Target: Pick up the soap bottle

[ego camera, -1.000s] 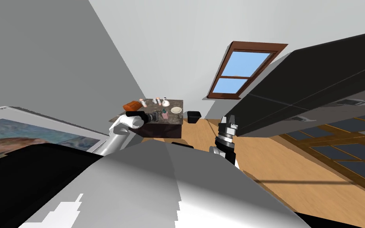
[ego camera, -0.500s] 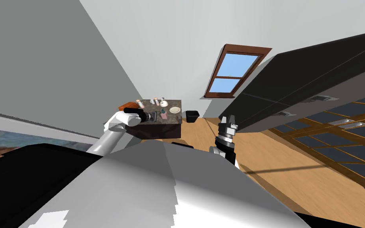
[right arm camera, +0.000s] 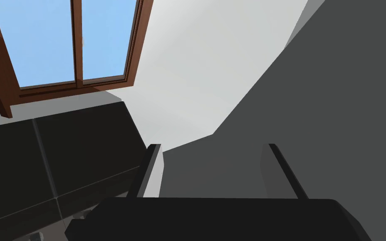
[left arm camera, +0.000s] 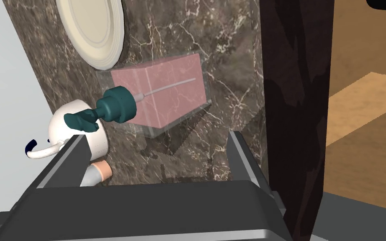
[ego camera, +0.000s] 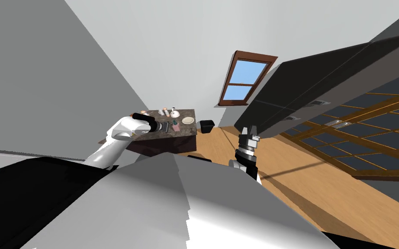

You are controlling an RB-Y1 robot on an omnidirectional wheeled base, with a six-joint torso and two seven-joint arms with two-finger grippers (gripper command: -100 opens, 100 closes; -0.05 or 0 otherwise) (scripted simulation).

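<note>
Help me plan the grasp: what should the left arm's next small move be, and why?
Probably ease the left hand forward: its fingers are open, and the soap bottle sits on the counter just beyond their tips, in line with the gap, not yet between them.

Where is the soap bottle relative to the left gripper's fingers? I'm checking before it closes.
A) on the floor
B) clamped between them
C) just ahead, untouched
C: the soap bottle stands on the countertop just ahead of the open left gripper, touching neither finger.
</note>
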